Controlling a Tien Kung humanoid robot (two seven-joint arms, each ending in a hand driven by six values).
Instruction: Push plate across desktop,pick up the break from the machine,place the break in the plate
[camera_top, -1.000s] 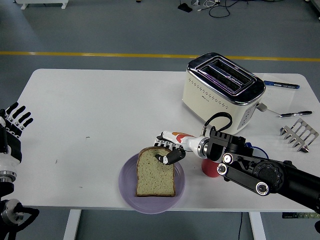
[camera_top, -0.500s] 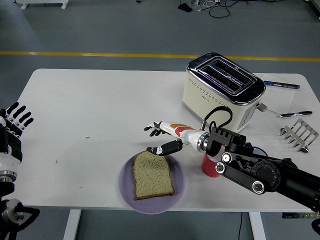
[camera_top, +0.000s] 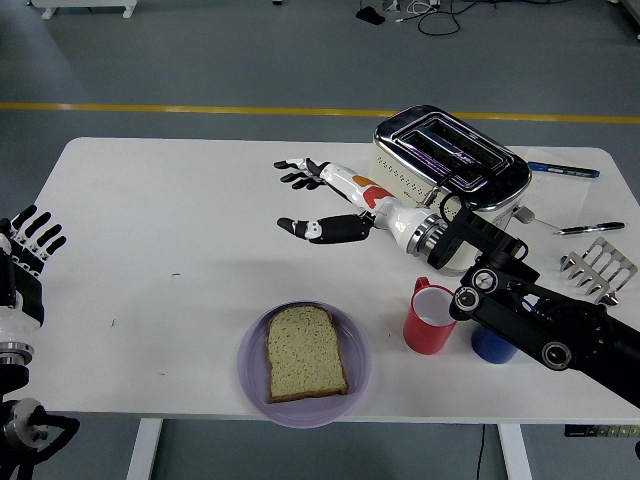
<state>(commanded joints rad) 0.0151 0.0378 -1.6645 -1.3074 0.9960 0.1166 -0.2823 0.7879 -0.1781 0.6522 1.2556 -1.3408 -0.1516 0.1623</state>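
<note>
The right hand (camera_top: 320, 200) is hovering with fingers spread, holding nothing. Below and nearer than it, the bread slice (camera_top: 305, 352) is lying flat in the purple plate (camera_top: 250, 375). Soft and light, it probably wants gentle edge pinching.

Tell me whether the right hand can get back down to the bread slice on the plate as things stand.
Probably yes. The right hand is open, holds nothing, and hovers beyond the purple plate. The bread slice lies uncovered, with bare table between. The red cup stands to the side, under the forearm.
</note>
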